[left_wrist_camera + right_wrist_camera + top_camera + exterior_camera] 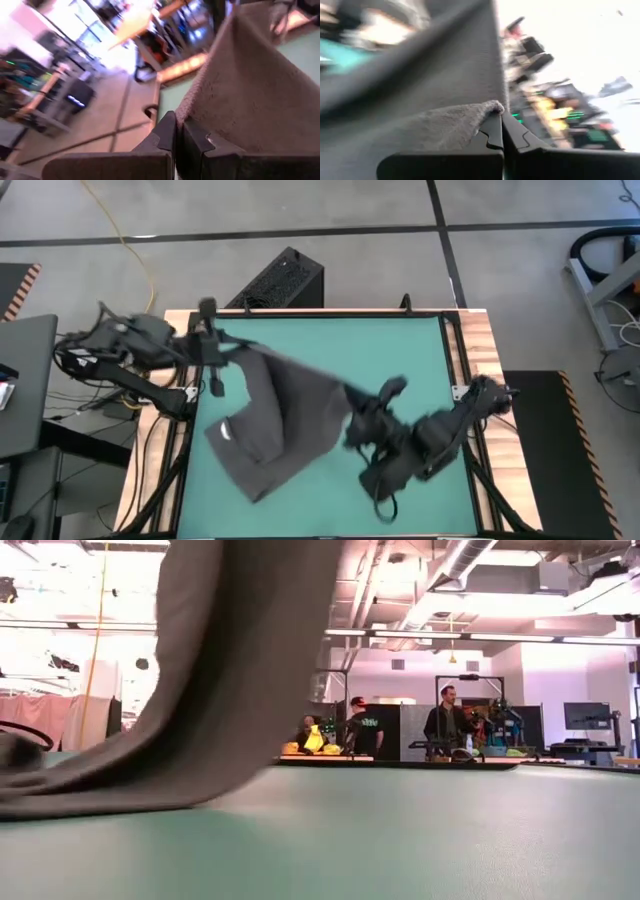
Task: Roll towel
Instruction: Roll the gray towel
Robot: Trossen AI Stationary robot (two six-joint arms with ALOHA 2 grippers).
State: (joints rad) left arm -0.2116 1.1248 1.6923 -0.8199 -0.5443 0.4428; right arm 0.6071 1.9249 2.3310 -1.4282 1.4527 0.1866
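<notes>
Clamped shut on one corner of the towel [280, 420] with the left gripper [212, 350], above the left edge of the green mat [410, 345]; seen in the left wrist view as dark fingers [167, 132] pressed together with grey pile [250, 100] bunched between them. Likewise pinched tight with the right gripper [358, 408], near the mat's middle-right, jaws together on a folded lip of cloth [450, 125] in the right wrist view. Held taut between the two as a raised top edge, running on a slant in the high view from upper left down to the right. Below that line, draped down and toward the left-hand near part of the mat, with the lowest folds and the small white label [228, 431] resting on the green surface. From the low view, hanging as a tall grey curtain [230, 670] whose foot trails flat along the mat [400, 840]. Judged as a spreading step, not yet a rolling one: long axis set along the held edge, loose bulk lying off to one side of it and closer to the left arm than to the right. Probably calls for carrying both corners away from the trailing foot together, keeping the edge tight, so as to lay the cloth flat before any roll; risk of a skewed, creased lay if one side leads.
</notes>
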